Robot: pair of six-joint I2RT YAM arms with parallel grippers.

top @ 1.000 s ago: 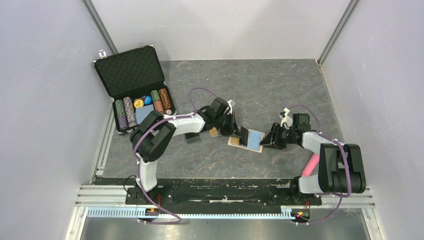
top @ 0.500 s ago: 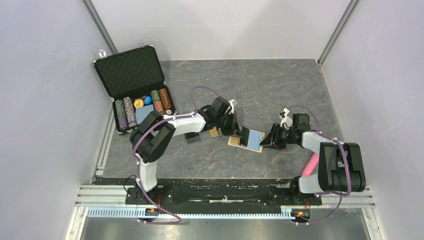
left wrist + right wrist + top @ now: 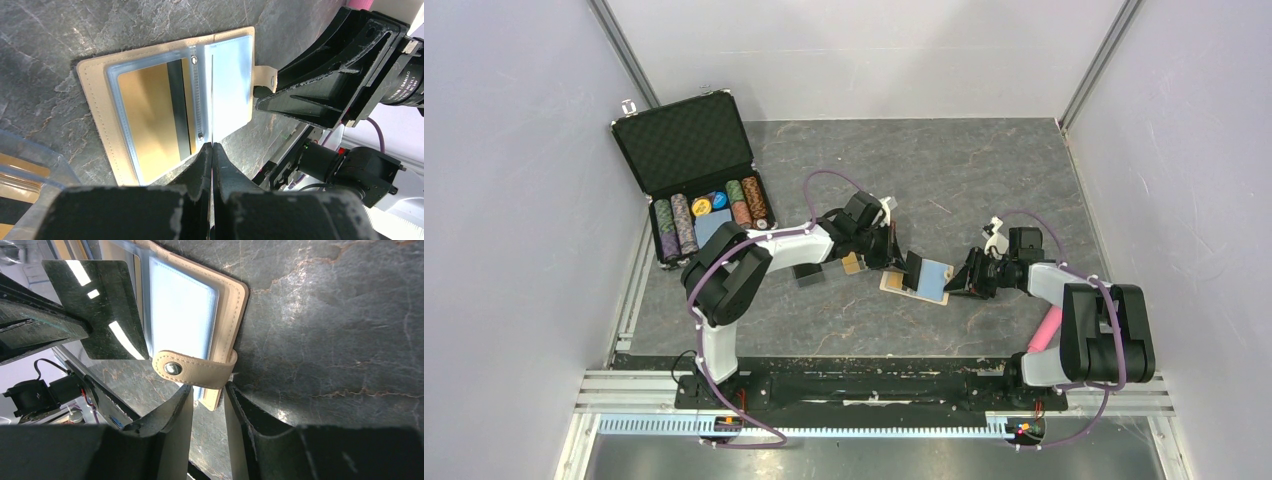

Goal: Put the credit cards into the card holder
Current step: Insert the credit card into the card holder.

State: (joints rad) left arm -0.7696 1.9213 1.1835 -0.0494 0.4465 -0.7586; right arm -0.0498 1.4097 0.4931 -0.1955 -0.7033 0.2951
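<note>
Gold card is seated in the left sleeve of the holder, just ahead and left of the left hand. Judged half done. Left hand is clenched on the black card, held on edge above the open holder's spine and not yet in a sleeve. Holder lies flat on the surface. Right hand straddles the snap tab, its fingers narrowly apart; whether it pinches cannot be told. Outstanding: insert the black card.
</note>
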